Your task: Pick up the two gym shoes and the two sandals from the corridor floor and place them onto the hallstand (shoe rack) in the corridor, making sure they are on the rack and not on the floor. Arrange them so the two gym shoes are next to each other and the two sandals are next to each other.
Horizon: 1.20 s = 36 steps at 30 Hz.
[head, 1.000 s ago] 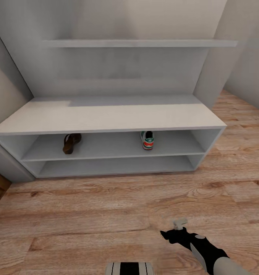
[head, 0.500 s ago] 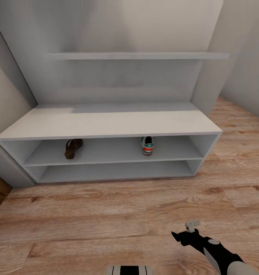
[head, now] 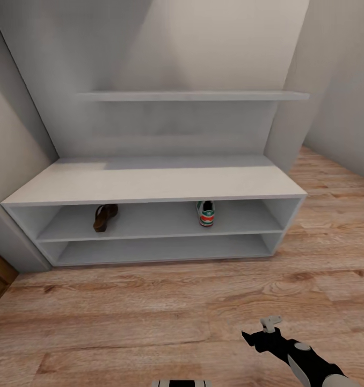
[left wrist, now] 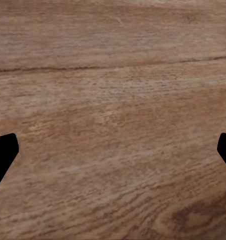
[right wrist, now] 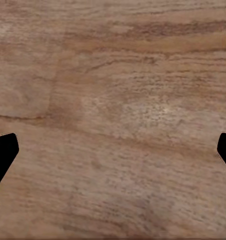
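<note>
Right arm (head: 305, 360) reaches forward low; both wrist views show jaws spread wide.

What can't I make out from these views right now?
- Sandal on the upper shelf row of the hallstand, head view: too small to tell one from two.
- Gym shoe, head view: heel end alone faces the camera, the bench top shading the rest.
- Right gripper, head view: small, near the frame's edge.
</note>
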### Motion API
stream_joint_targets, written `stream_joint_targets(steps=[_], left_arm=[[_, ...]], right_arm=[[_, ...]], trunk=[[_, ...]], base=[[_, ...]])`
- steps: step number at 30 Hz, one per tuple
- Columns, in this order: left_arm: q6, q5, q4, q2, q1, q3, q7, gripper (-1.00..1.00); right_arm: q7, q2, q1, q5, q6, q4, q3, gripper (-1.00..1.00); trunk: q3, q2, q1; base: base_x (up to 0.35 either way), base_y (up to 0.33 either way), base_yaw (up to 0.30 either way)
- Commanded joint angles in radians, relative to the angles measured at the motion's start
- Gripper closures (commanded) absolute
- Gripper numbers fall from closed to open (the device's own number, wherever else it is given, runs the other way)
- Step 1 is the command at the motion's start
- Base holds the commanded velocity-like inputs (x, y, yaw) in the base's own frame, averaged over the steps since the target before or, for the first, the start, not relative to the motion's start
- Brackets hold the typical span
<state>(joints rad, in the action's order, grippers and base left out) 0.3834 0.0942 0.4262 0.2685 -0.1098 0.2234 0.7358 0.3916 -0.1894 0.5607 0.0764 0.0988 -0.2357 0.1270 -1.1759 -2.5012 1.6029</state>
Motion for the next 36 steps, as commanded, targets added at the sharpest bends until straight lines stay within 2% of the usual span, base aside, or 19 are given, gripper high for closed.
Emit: stream_joint_targets(steps=[1, 6, 10, 11, 15, 21, 29, 36], left_arm=[[-0.001, 0.006, -0.001, 0.0, -0.001, 0.007, 0.008, -1.0], [-0.001, 0.006, -0.001, 0.0, -0.001, 0.027, 0.009, -1.0], [-0.001, 0.006, -0.001, -0.001, -0.001, 0.034, 0.01, -1.0], [-0.001, 0.006, -0.001, -0.001, -0.001, 0.038, 0.01, -1.0], [-0.001, 0.006, -0.001, -0.002, -0.001, 0.039, 0.008, -1.0], [-0.001, 0.004, -0.001, -0.004, -0.001, 0.04, -0.001, -1.0], [-0.001, 0.005, -0.001, -0.005, -0.001, 0.039, -0.038, -1.0], [-0.001, 0.005, -0.002, -0.006, -0.001, 0.039, -0.049, -1.0]], right_arm=[[0.001, -0.001, -0.002, 0.008, 0.007, 0.001, 0.008, -1.0], [0.0, -0.001, -0.013, 0.007, 0.027, 0.001, 0.008, -1.0], [-0.001, -0.001, -0.023, 0.007, 0.042, 0.001, 0.008, -1.0], [-0.007, -0.001, -0.065, 0.006, 0.057, 0.001, 0.008, -1.0], [-0.01, -0.006, -0.099, 0.006, 0.071, 0.003, 0.007, -1.0], [-0.016, -0.006, -0.118, 0.008, 0.126, 0.033, 0.005, -1.0], [-0.093, -0.003, -0.123, 0.011, 0.192, 0.071, 0.005, -1.0], [-0.154, 0.003, -0.124, 0.011, 0.214, 0.093, 0.005, -1.0]], trunk=[[0.003, 0.0, -0.001], [0.023, 0.001, -0.003], [0.035, 0.029, -0.018], [0.038, 0.036, -0.022], [0.051, 0.064, -0.037], [0.072, 0.106, -0.06], [0.104, 0.162, -0.091], [0.133, 0.211, -0.118]], base=[[0.0, 0.0, 0.0], [0.0, 0.0, 0.0], [0.0, 0.0, 0.0], [0.0, 0.0, 0.0], [0.0, 0.0, 0.0], [0.0, 0.0, -0.042], [0.0, 0.0, -0.146], [0.0, 0.0, -0.182]])
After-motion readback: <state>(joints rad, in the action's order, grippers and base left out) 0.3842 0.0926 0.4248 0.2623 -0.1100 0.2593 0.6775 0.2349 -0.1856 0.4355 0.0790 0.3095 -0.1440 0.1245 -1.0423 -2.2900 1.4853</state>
